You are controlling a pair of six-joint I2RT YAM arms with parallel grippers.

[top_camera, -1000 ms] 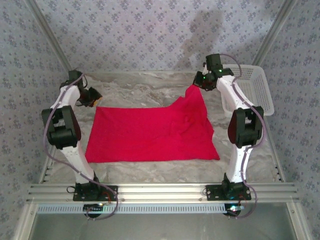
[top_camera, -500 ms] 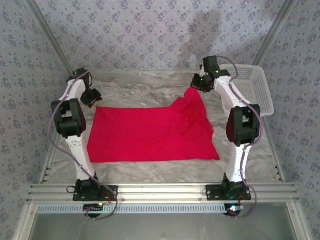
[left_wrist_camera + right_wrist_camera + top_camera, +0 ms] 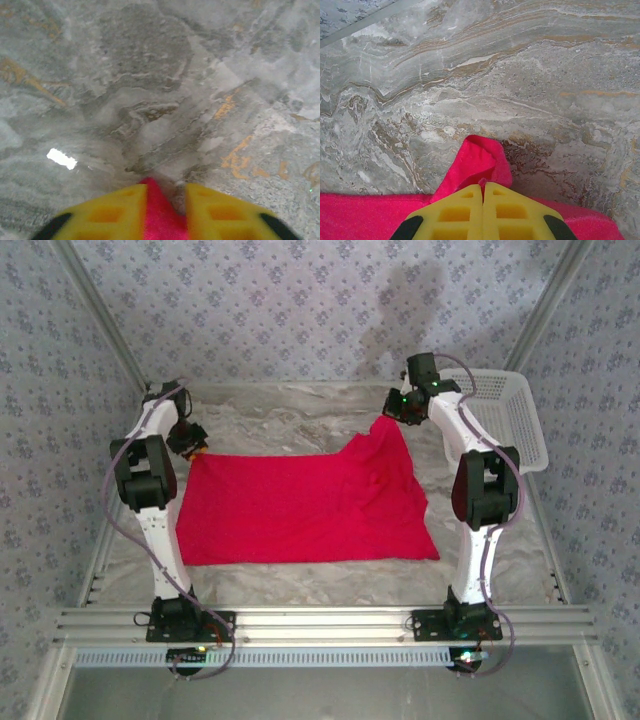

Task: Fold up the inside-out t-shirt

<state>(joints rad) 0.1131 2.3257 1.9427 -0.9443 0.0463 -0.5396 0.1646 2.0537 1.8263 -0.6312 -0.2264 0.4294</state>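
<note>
Top view: the shirt (image 3: 300, 505) is lying spread out on the table (image 3: 290, 410) between the two arms, a broad red sheet with its near edge running across in front of the bases. Its far right corner is standing up off the table in a peak, and the right gripper (image 3: 393, 412) is holding the tip of that peak. The left gripper (image 3: 192, 443) is sitting low at the shirt's far left corner. A basket (image 3: 520, 420) is standing at the far right of the table, beside the right arm and apart from the shirt.

Left wrist view: the left gripper (image 3: 165, 190) is pointing down at the marbled table (image 3: 150, 75). Its yellow fingers (image 3: 110, 210) are closing around a narrow strip of the shirt (image 3: 159, 215), and the red cloth is filling the gap between them up to a small point at the tips.

Right wrist view: the right gripper (image 3: 483, 187) is showing its two yellow fingers pressed together, with a rounded fold of the shirt (image 3: 477, 160) sticking out just past the tips. More red cloth is spreading out behind the fingers on both sides, over the table (image 3: 520, 75).
</note>
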